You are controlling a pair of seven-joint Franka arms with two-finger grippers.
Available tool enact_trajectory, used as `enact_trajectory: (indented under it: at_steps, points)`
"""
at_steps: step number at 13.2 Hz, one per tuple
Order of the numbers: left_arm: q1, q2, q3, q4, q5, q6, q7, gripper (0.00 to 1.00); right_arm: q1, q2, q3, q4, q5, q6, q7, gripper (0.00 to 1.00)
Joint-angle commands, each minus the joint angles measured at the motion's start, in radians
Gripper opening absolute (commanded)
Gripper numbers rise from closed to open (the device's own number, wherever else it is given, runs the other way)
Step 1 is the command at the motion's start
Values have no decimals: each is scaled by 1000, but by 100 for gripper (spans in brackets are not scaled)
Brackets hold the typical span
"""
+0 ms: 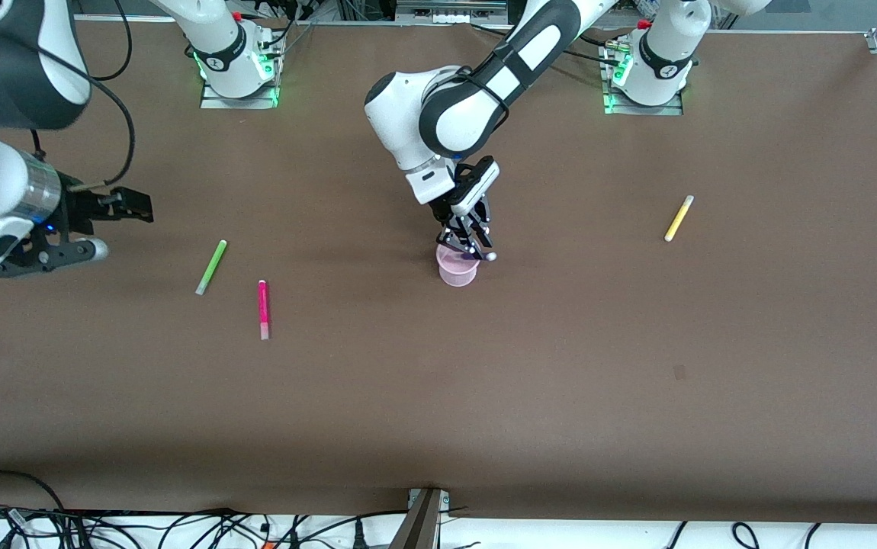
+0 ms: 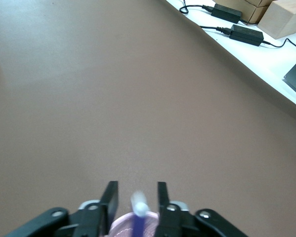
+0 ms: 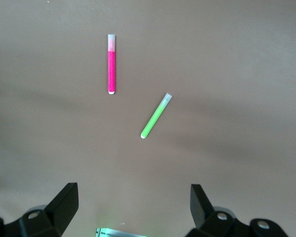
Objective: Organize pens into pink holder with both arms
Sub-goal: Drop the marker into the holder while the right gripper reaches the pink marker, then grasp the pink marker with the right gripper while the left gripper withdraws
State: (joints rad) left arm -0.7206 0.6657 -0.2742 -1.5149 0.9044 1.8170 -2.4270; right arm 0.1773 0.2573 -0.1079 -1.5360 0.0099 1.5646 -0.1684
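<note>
The pink holder (image 1: pixel 457 268) stands upright at the middle of the table. My left gripper (image 1: pixel 471 242) hangs just over its rim, open. In the left wrist view a purple pen (image 2: pixel 139 217) stands between the fingers of the left gripper (image 2: pixel 137 186) with a gap on each side, its lower end inside the holder (image 2: pixel 119 226). My right gripper (image 1: pixel 133 206) waits open and empty in the air at the right arm's end of the table. The green pen (image 1: pixel 211 267) and magenta pen (image 1: pixel 262 308) lie flat near it, also seen as green pen (image 3: pixel 155 115) and magenta pen (image 3: pixel 111 64). The yellow pen (image 1: pixel 679 218) lies toward the left arm's end.
Both arm bases (image 1: pixel 239 69) (image 1: pixel 648 72) stand along the table's edge farthest from the front camera. Off the table edge lie power bricks with cables (image 2: pixel 241 32) and a wooden box (image 2: pixel 286 17). More cables (image 1: pixel 179 530) run along the edge nearest the front camera.
</note>
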Motion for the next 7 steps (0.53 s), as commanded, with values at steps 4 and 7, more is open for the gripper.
enact_trajectory:
  at_steps: [4,7]
  points:
    - [24,-8,15,125,5,-51,125,87,63,186,10,-45,16,230,4,100]
    - [143,-82,7,205,-198,-67,432,100,83,267,10,-73,100,347,24,100]
